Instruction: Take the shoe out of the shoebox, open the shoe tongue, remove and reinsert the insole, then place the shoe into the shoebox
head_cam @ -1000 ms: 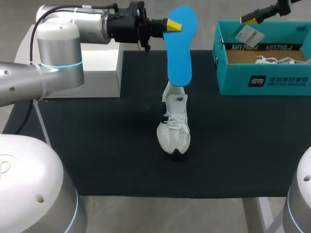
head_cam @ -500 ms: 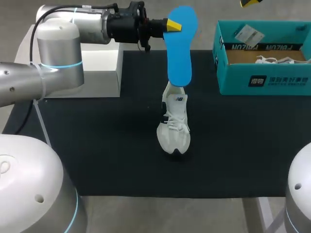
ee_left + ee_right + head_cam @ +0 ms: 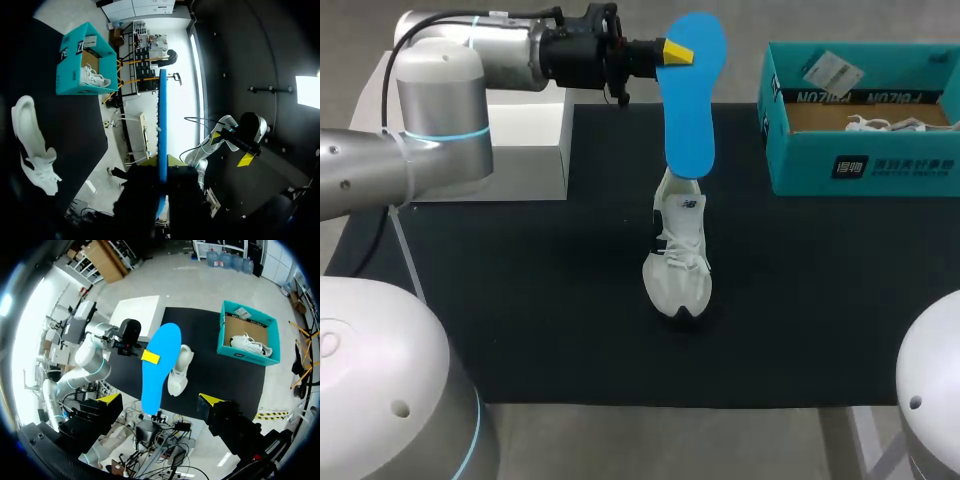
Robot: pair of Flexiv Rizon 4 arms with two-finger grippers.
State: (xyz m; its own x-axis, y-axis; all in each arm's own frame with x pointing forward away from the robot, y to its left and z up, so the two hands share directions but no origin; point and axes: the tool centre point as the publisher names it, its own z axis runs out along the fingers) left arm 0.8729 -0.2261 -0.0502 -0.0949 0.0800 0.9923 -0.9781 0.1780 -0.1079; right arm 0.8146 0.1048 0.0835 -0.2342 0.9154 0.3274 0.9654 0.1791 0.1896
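Note:
My left gripper (image 3: pixel 675 50) is shut on a blue insole (image 3: pixel 688 95) and holds it up above the mat, its lower end hanging just over the white shoe (image 3: pixel 678 255). The shoe lies on the black mat (image 3: pixel 520 300) near the middle. In the left wrist view the insole (image 3: pixel 162 125) shows edge-on between the fingers, with the shoe (image 3: pixel 30 140) off to one side. My right gripper (image 3: pixel 160 400) stands open high above the table, looking down on the insole (image 3: pixel 157 365), the shoe (image 3: pixel 181 367) and the teal shoebox (image 3: pixel 247 335).
The teal shoebox (image 3: pixel 860 165) stands at the back right with a second white shoe (image 3: pixel 885 125) and a paper tag inside. A white block (image 3: pixel 525 150) sits at the mat's back left, under my left arm.
My right gripper has risen from the top right, above the shoebox, out of the head view. The left gripper, the insole and the shoe have not moved.

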